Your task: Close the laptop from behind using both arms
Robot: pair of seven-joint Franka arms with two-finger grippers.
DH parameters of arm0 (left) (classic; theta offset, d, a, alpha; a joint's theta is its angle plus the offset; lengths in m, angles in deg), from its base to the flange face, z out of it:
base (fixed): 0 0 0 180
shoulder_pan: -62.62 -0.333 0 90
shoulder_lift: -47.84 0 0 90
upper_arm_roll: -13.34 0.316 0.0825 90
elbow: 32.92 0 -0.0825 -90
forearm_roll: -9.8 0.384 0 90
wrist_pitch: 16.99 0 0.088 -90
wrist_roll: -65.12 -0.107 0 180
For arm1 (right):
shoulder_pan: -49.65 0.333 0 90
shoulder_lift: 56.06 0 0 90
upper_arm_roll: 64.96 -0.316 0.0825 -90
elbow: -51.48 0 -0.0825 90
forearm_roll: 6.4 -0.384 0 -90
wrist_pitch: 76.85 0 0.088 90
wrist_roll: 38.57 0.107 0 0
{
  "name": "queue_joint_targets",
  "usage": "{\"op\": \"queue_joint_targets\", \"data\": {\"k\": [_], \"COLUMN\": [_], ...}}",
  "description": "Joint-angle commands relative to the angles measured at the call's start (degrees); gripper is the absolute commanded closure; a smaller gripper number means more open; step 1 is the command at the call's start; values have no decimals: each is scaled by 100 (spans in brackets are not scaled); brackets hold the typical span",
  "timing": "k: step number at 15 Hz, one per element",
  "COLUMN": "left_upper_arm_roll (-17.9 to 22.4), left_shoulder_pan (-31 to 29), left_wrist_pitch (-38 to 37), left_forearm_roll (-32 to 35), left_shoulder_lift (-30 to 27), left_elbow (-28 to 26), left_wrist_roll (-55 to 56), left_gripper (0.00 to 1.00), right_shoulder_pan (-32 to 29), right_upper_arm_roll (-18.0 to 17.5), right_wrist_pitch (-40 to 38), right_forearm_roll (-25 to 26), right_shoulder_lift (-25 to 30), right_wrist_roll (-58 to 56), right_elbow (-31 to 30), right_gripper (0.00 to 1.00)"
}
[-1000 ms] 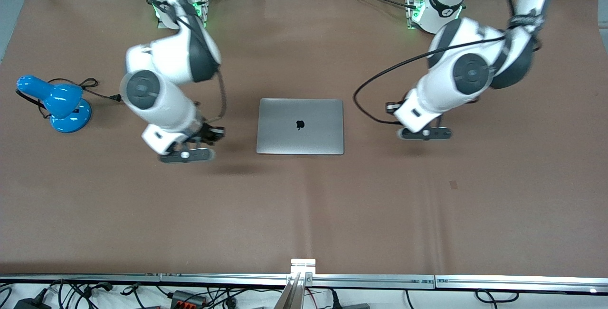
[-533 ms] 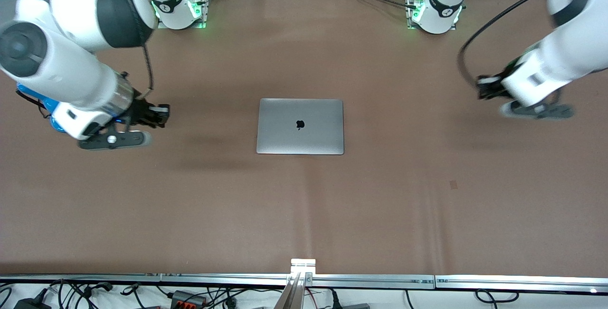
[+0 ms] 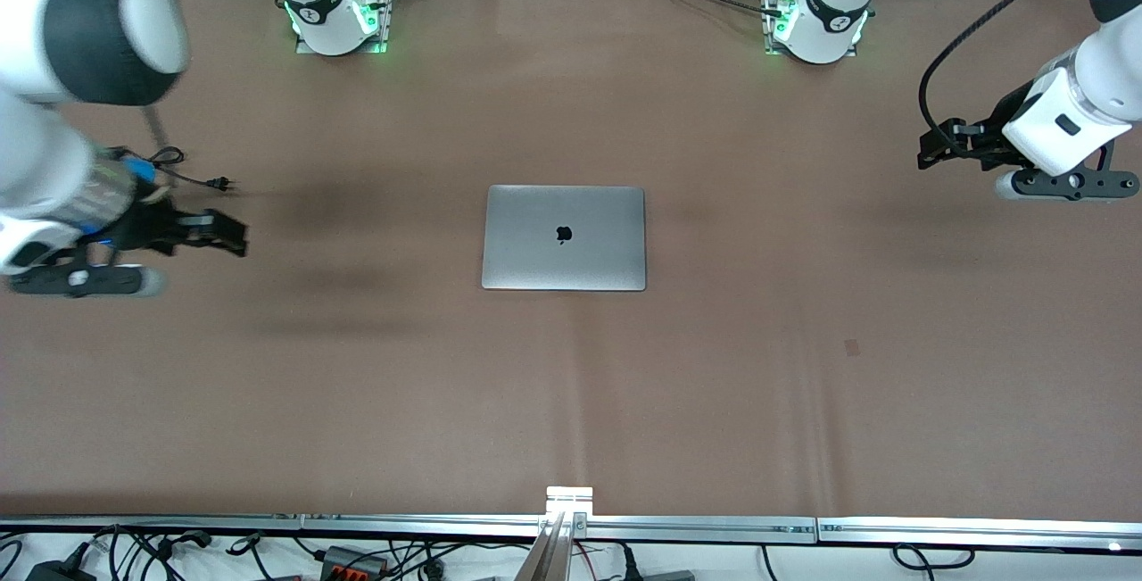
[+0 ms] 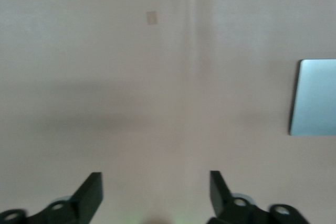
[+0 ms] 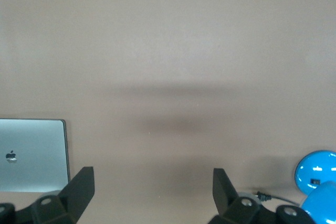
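The grey laptop (image 3: 564, 238) lies shut and flat in the middle of the brown table, its lid with the black apple logo facing up. My right gripper (image 3: 219, 236) is open and empty over bare cloth toward the right arm's end of the table, well apart from the laptop. My left gripper (image 3: 941, 144) is open and empty over bare cloth toward the left arm's end. The laptop's edge shows in the left wrist view (image 4: 315, 97) and the right wrist view (image 5: 31, 153), past the open grippers (image 4: 156, 182) (image 5: 152, 179).
A blue desk lamp (image 5: 317, 182) stands at the right arm's end of the table, mostly hidden under the right arm in the front view; its black cord and plug (image 3: 192, 178) lie beside it. A small dark patch (image 3: 852, 347) marks the cloth.
Both arms have swung outward, away from the shut laptop, toward their own ends of the table. The laptop has not moved.
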Motion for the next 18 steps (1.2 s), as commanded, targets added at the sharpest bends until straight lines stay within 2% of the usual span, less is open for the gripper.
{"op": "queue_joint_targets", "data": {"k": [1,2,3,7,10,15,18], "left_upper_arm_roll": [50,41,7,76,94,50,33], "left_shoulder_pan": [114,106,114,150,149,105,114], "left_wrist_pitch": [109,31,-127,-216,-216,-181,-190], "left_forearm_roll": [460,479,461,243,206,189,171], "left_shoulder_lift": [-232,-206,-214,-215,-241,-215,-215], "left_elbow": [89,125,125,152,152,266,275], "left_wrist_roll": [-67,-67,-67,2,20,12,20], "left_gripper": [0,0,0,0,0,0,0], "right_shoulder_pan": [-1485,-1899,-2146,-2184,-2167,-2131,-2131], "right_upper_arm_roll": [-1375,-1718,-1878,-1888,-1897,-1915,-1915], "right_wrist_pitch": [-57,-57,-57,198,215,1015,850], "right_forearm_roll": [174,245,298,798,852,1089,1090], "right_shoulder_lift": [204,275,397,986,1215,2392,2543], "right_wrist_roll": [-44,-96,-114,-114,-140,-175,-228], "right_elbow": [174,121,51,-739,-1046,-2856,-2929], "right_gripper": [0,0,0,0,0,0,0]}}
